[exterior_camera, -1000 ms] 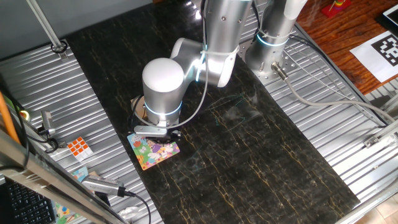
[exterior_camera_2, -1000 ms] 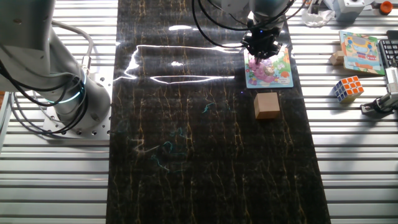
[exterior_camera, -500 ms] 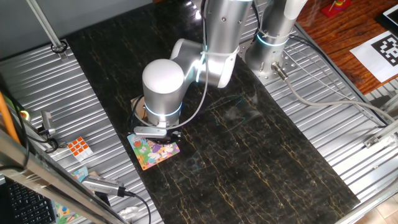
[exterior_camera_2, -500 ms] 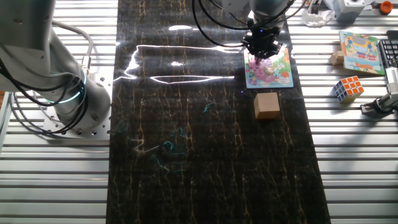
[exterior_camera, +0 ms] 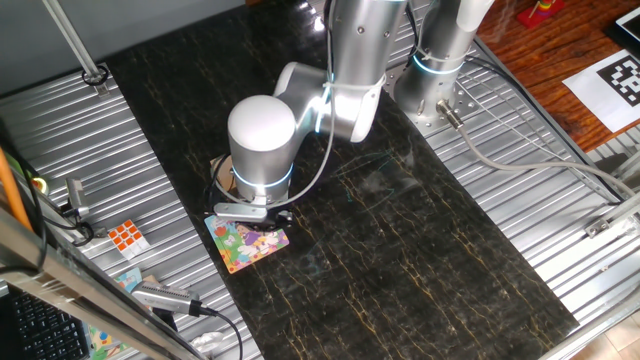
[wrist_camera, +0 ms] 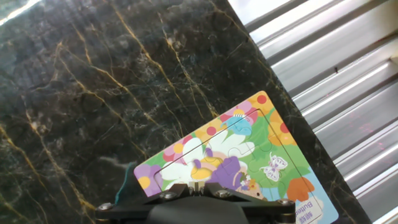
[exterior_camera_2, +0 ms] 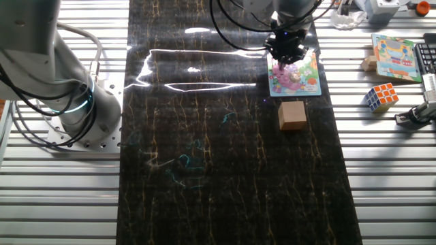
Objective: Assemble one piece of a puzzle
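The puzzle point(exterior_camera: 245, 245) point(exterior_camera_2: 295, 77) point(wrist_camera: 249, 146) lies flat on the dark marble mat, an orange-edged board with a pink, green and blue cartoon picture. My gripper point(exterior_camera: 268, 217) point(exterior_camera_2: 289, 58) point(wrist_camera: 195, 185) hangs straight down over the board's edge nearest the arm, close to its surface. In the hand view the two fingers stand nearly together at the bottom edge, pinching a thin pale sliver that I take for the piece point(wrist_camera: 195, 181), seen edge-on. Its pink face does not show.
A tan wooden block point(exterior_camera_2: 292, 114) sits on the mat just beside the puzzle. On the metal slats lie a Rubik's cube point(exterior_camera: 126, 236) point(exterior_camera_2: 381, 96) and a second picture board point(exterior_camera_2: 394, 57). My arm's base point(exterior_camera_2: 68, 95) stands off the mat.
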Robot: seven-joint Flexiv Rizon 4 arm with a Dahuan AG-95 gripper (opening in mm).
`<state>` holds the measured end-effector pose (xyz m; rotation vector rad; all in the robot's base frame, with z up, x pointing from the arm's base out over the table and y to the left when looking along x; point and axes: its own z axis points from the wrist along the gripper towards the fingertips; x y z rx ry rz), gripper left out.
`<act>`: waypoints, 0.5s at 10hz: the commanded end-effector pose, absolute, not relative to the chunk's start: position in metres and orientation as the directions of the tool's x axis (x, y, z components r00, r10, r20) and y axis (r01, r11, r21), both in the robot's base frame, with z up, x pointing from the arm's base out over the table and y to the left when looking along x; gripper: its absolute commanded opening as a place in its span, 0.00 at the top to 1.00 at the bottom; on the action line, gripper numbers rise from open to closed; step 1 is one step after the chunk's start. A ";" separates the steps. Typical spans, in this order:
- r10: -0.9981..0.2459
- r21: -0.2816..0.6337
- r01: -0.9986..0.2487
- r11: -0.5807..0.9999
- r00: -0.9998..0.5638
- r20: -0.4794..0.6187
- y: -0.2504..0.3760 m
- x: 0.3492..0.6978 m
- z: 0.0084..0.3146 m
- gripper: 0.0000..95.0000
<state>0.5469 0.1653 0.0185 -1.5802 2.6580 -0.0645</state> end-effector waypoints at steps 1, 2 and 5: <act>-0.876 -0.062 -0.874 0.482 -0.481 -0.019 0.165 0.546 0.020 1.00; -0.869 -0.058 -0.867 0.496 -0.495 -0.019 0.165 0.546 0.019 1.00; -0.843 -0.038 -0.843 0.537 -0.536 -0.044 0.159 0.538 0.010 1.00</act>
